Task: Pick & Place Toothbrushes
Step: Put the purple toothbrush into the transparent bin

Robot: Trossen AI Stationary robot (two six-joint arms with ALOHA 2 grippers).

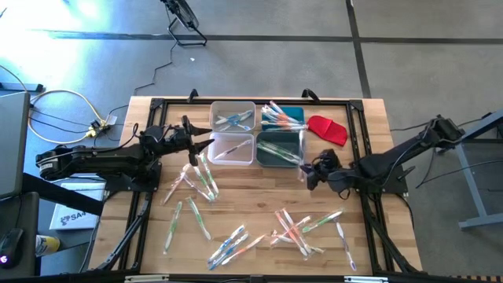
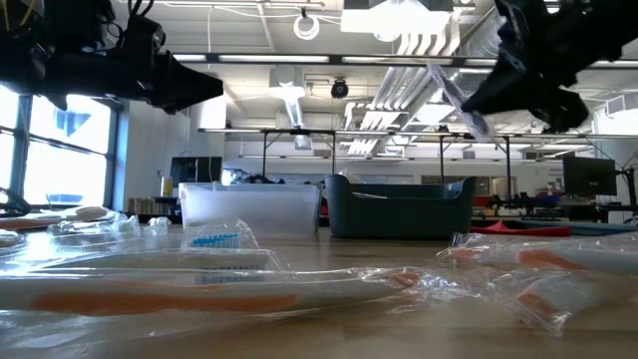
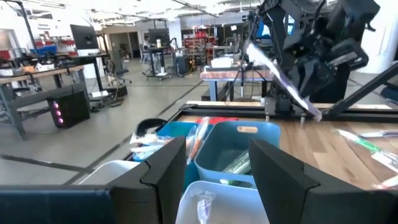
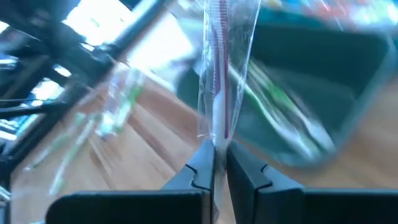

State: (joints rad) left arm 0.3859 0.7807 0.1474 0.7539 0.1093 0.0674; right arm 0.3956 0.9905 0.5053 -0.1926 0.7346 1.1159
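Several wrapped toothbrushes [image 1: 295,228] lie flat on the wooden table, more near the left arm [image 1: 206,179] and close to the low camera [image 2: 209,289]. Others lie in the far bins [image 1: 283,116]. My right gripper [image 1: 306,171] hovers by the dark bin's near right corner [image 1: 297,161], shut on one wrapped toothbrush [image 4: 219,74] with a red accent. My left gripper [image 1: 208,137] is open in the air at the left edge of the clear bins [image 3: 211,202] and holds nothing; its fingers [image 3: 165,168] stand apart. My right gripper pinches the wrapped toothbrush between its two fingers [image 4: 202,165] partway along its length. The toothbrush lies across the fingers, sticking out on both sides. It is lifted clear of the table and slants upward in the low view [image 2: 457,98].
Four bins stand in a block at the table's far middle: two clear [image 1: 233,148], one teal [image 1: 302,112], one dark [image 1: 277,149]. A red cloth-like piece [image 1: 328,130] lies right of them. Loose toothbrushes cover the near half; cables and a box lie off the left edge.
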